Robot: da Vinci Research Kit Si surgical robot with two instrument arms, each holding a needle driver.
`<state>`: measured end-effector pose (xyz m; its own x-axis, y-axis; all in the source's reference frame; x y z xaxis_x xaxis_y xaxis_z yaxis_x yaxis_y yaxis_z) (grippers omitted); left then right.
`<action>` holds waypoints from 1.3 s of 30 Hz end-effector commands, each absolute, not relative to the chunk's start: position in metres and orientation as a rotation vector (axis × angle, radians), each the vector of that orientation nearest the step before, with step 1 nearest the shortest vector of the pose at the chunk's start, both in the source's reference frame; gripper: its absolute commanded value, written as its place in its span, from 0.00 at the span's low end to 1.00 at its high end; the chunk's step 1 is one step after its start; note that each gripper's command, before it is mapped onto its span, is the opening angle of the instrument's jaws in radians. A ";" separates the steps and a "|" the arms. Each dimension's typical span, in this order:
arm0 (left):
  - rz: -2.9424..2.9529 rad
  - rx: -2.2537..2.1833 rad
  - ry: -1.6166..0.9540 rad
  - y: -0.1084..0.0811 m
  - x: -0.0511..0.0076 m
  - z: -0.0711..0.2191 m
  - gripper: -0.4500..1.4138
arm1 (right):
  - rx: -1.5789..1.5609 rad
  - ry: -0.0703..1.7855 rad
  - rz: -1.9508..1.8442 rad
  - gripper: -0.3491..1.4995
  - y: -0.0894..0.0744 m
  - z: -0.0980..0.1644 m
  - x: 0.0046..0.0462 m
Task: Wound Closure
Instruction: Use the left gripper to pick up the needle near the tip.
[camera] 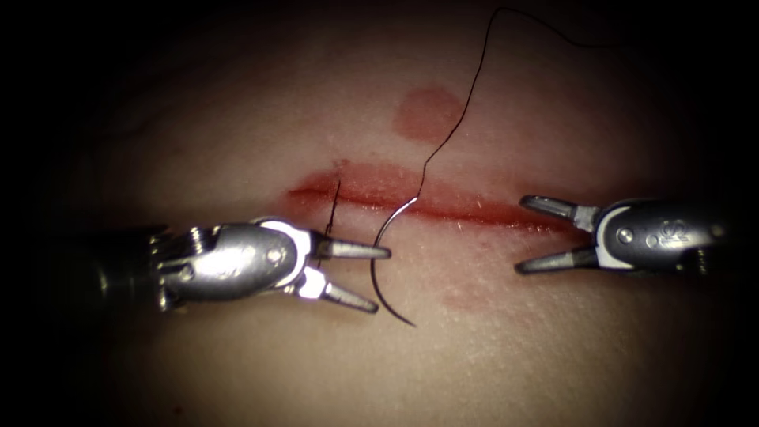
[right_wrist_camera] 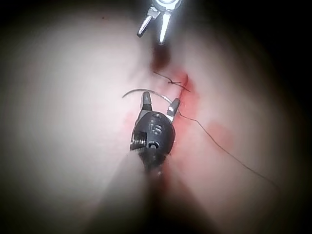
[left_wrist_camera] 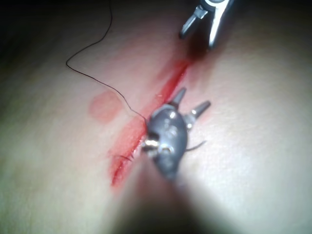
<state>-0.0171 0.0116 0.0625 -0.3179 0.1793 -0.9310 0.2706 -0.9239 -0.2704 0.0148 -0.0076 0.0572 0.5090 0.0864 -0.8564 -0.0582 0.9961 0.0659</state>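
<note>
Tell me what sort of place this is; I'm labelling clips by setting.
Likely a bench suturing practice setup: tissue with a red cut, a curved needle with thread lying free, and the open, empty left tool and right tool.

Pale pink tissue carries a bright red cut across mid-frame and a round reddish patch above. The thread is black; the needle dark, glinting silver.

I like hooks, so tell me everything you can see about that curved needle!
The needle is a thin, dark, shiny metal arc lying loose on the tissue just below the cut. Its upper end glints at the cut's edge, where the thread joins it; its other end points down and right. Both tools, left and right, stand open, holding nothing.
</note>
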 end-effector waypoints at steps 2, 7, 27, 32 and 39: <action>-2.429 1.801 0.594 0.011 -0.0176 0.063 0.37 | 0.033 1.035 0.087 0.90 -0.008 0.058 0.0153; -2.442 1.742 0.598 0.011 -0.0175 0.064 0.37 | 0.037 1.031 0.085 0.90 -0.008 0.058 0.0153; -2.553 1.261 0.611 0.010 -0.0203 0.069 0.36 | 0.035 1.031 0.080 0.88 -0.009 0.058 0.0153; -2.556 1.198 0.614 0.009 -0.0204 0.070 0.32 | 0.038 1.031 0.077 0.84 -0.009 0.058 0.0153; -2.563 1.171 0.610 0.008 -0.0209 0.071 0.31 | 0.039 1.029 0.075 0.84 -0.009 0.058 0.0153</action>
<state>-0.0204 0.0085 0.0701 -0.6437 -0.0595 -0.7630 0.3953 -0.8795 -0.2649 0.0148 -0.0083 0.0574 0.5150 0.0800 -0.8534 -0.0461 0.9968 0.0657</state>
